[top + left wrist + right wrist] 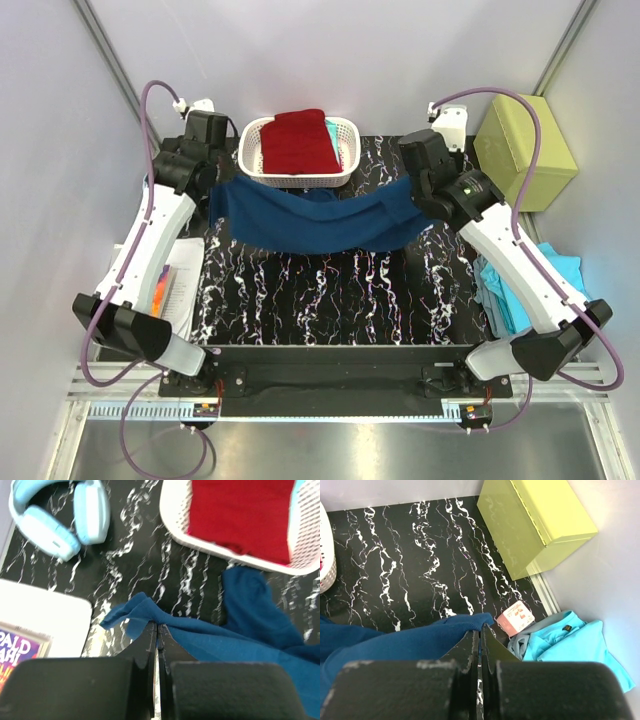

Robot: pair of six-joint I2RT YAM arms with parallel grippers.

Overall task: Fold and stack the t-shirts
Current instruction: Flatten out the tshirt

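Observation:
A navy blue t-shirt (310,218) hangs stretched between my two grippers above the far part of the black marbled table (330,300), sagging in the middle. My left gripper (215,190) is shut on its left end (150,617). My right gripper (420,195) is shut on its right end (465,625). A dark red t-shirt (298,143) lies folded in the white basket (250,150); it also shows in the left wrist view (240,515). A turquoise t-shirt (525,285) lies crumpled at the table's right edge, seen too in the right wrist view (570,642).
An olive-green box (523,150) stands at the back right. Light-blue headphones (60,515) and a white book or paper (178,290) lie at the left. A small pink-and-white card (516,617) lies near the turquoise shirt.

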